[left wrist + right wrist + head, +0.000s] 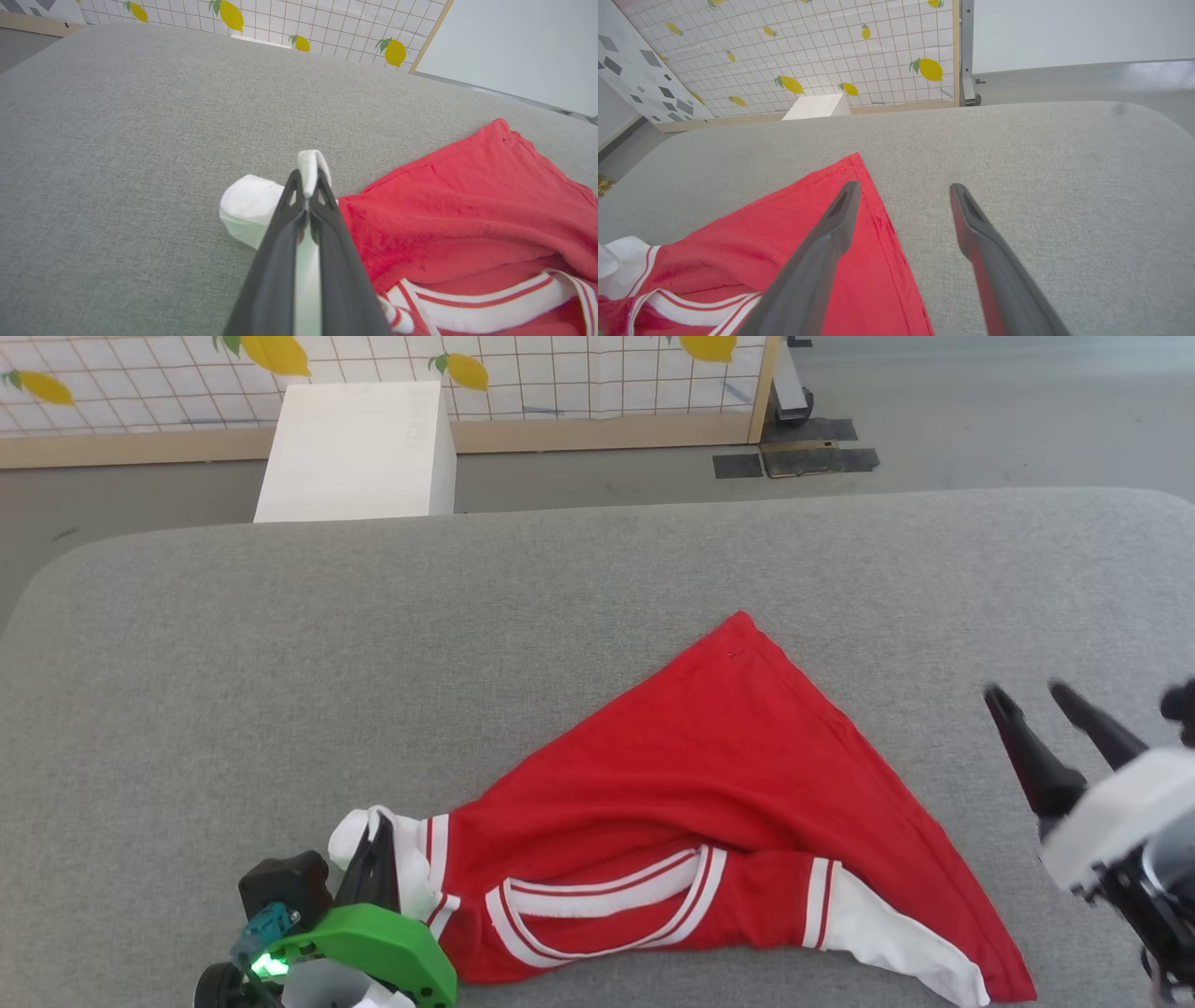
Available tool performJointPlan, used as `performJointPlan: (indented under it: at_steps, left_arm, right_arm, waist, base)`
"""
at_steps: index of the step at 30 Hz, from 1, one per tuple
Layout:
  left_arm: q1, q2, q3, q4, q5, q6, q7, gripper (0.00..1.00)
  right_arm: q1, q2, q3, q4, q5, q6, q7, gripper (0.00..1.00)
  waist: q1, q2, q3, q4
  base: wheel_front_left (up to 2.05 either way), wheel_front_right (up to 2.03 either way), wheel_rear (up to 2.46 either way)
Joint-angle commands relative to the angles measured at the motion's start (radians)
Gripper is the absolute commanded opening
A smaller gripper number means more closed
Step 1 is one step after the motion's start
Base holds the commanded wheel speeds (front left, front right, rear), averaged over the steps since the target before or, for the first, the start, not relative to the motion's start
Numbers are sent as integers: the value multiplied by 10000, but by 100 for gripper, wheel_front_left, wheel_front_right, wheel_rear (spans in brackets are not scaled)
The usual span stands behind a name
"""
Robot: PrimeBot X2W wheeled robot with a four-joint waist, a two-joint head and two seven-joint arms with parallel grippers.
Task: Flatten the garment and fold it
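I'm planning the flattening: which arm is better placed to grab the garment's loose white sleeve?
Right, I'd say. The right gripper is open, empty and beside the garment, on the side of the loose sleeve; the left gripper is shut on the other sleeve at the opposite end.

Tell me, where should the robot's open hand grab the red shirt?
Probably the white sleeve sticking out at the shirt's near right corner, approached from the right: it lies loose and nearest the open right fingers.
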Motion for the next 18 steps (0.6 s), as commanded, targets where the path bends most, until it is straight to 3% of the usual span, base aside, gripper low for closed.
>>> performJointPlan:
  at_steps: [1,10,18]
  left_arm:
    - [117,51,18,-65,-104,44,0,0]
    - [-399,-302,-423,-117,47,-4,-67,0]
    - [-1095,-651,-969,-32,339,-126,-156,0]
  right_arm:
    - [-370,69,181,84,64,-13,-307,100]
    - [-3206,112,1538,2234,-505,-13,-919,100]
    - [-5498,-699,3190,4417,-1399,-13,813,100]
  waist:
    - [1,0,19,29]
    - [1,0,847,872]
    - [1,0,2013,2113]
  base:
    - [0,0,0]
    - [0,0,0]
    - [0,0,0]
